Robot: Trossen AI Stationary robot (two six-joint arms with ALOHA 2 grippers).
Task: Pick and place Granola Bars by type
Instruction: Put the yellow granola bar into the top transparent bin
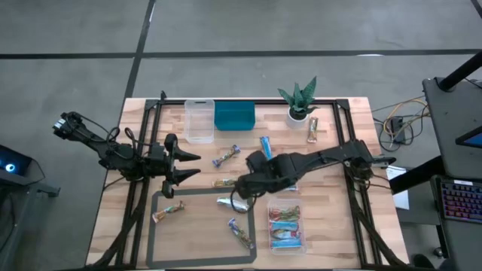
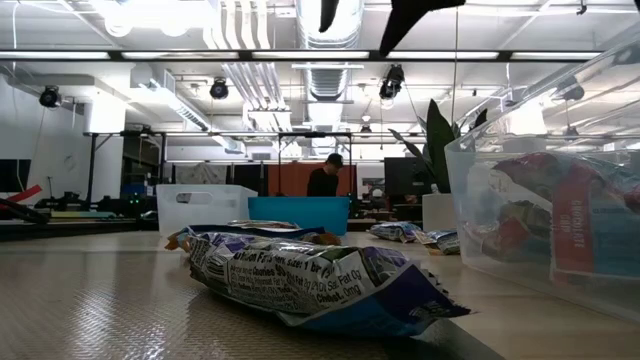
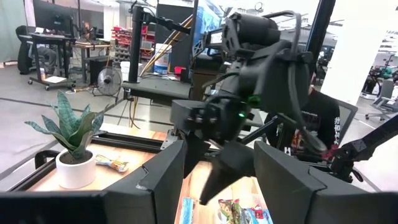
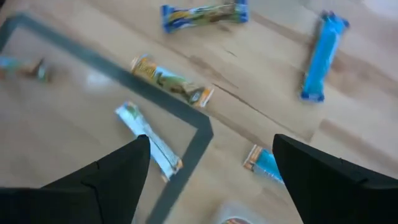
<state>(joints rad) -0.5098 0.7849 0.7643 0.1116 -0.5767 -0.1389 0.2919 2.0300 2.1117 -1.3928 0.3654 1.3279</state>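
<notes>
Several wrapped granola bars lie flat on the wooden table: a blue one [image 1: 265, 145], a blue-and-yellow one [image 1: 226, 156], a yellow one [image 4: 171, 81] and a silvery one [image 4: 149, 143]. More lie inside the dark tape frame [image 1: 162, 197], such as one at its left [image 1: 167, 212]. A clear tub [image 1: 286, 226] at the near right holds several bars. My right gripper [image 1: 242, 190] hangs open above the table's middle, tipped downward over the yellow and silvery bars, and touches nothing. My left gripper [image 1: 190, 165] is open, level above the table's left side.
An empty clear tub [image 1: 199, 120] and a teal bin [image 1: 234, 117] stand at the far edge. A potted plant [image 1: 300, 102] stands to their right, with one bar [image 1: 312, 129] beside it. Dark rails [image 1: 143, 143] run along both sides of the table.
</notes>
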